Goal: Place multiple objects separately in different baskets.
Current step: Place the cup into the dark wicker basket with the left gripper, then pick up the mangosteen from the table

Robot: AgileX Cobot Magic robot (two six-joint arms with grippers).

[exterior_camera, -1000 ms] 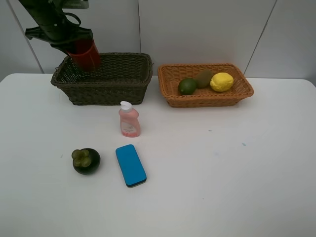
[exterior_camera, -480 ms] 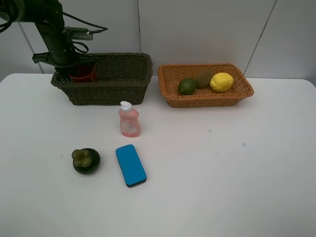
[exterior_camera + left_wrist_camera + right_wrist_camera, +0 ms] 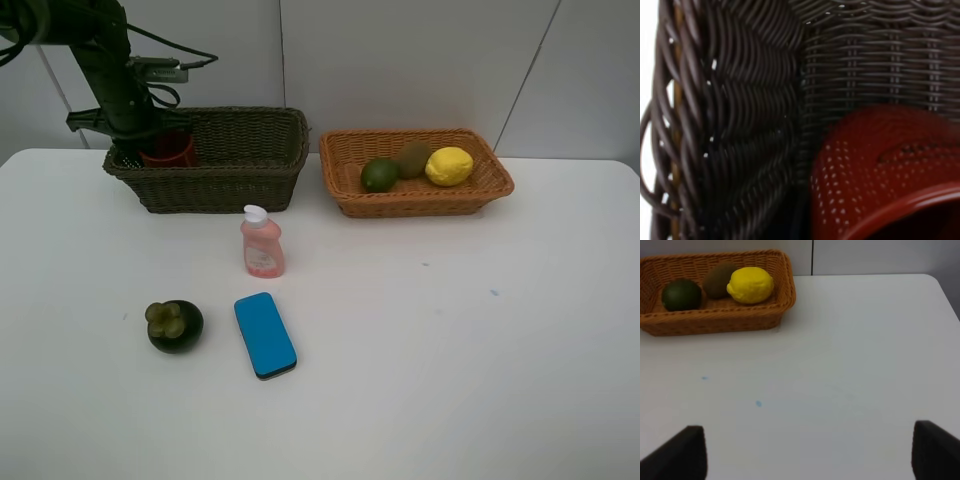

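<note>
- Red caught the eye first: the red plastic cup (image 3: 172, 152) was down inside the dark olive-brown basket (image 3: 230, 172), at its left end. The left gripper (image 3: 152, 142) was right on top of it, jaws pinched shut on the cup.
- Up close from the left wrist, the cup's dotted wall sat just beside the basket's woven corner; the fingers themselves were out of shot.
- Well clear of the left gripper, out on the white table (image 3: 450, 340), the dark mangosteen (image 3: 175, 326) sat alone.
- Nearer that gripper, just in front of its basket, the pink bottle (image 3: 262, 245) stood upright, white cap on.
- Beyond the bottle from the gripper, the blue flat block (image 3: 265, 335) lay flat, near the mangosteen but apart from it.
- Off to the left gripper's right, the light orange basket (image 3: 420, 198) held three: green lime (image 3: 379, 175), brown kiwi (image 3: 411, 157) and yellow lemon (image 3: 449, 166), packed close together.
- And the right gripper (image 3: 810, 455), seen only from its own wrist, hung over bare table with jaws spread wide and nothing between them. The orange basket lay ahead of it, well apart.
</note>
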